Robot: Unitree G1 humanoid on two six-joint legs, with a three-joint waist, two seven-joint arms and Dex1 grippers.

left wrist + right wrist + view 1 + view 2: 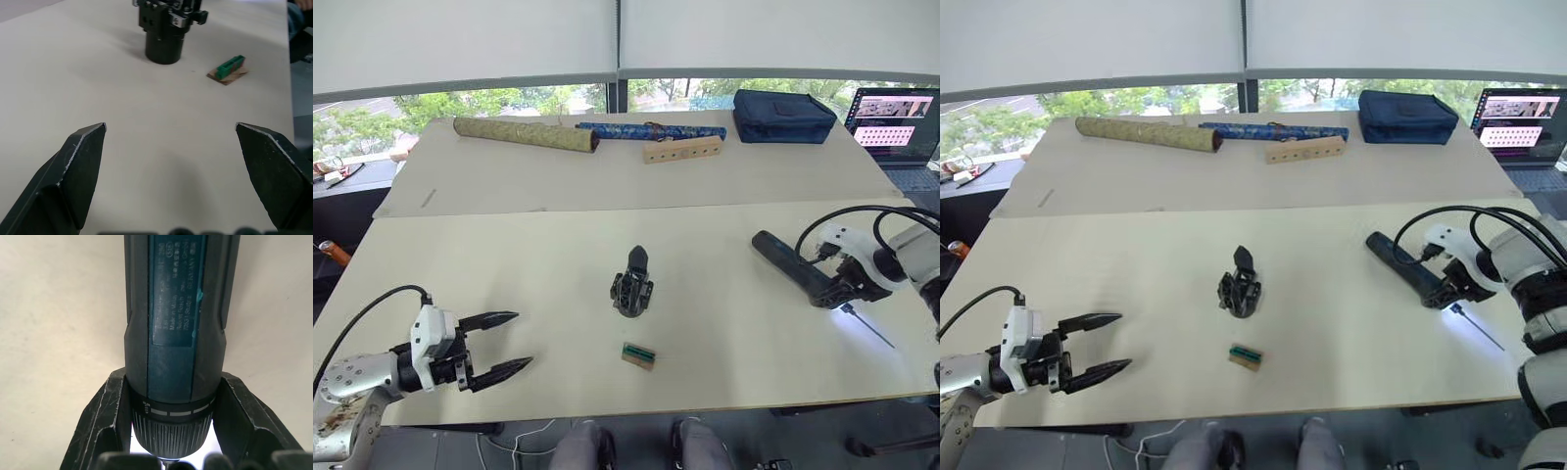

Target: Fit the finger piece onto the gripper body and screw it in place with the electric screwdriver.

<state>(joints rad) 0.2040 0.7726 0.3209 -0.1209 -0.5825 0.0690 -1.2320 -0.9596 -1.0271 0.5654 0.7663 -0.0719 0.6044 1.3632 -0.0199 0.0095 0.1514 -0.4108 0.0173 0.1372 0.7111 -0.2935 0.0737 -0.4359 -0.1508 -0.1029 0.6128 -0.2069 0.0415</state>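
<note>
The gripper body, a small black block on a round base, stands mid-table with a pointed black finger rising from its top; it also appears in the left wrist view. The finger piece is that pointed black finger. My left gripper hovers open and empty near the table's front left, well short of the body, its fingertips spread wide. On the right, my right gripper is shut on the electric screwdriver close to its bit end. The thin bit points toward the table's right edge, its lamp lit.
A small green part on a brown card lies in front of the gripper body. On the far table lie an olive roll, a blue patterned roll, a wooden block with holes and a dark bag. A laptop stands far right.
</note>
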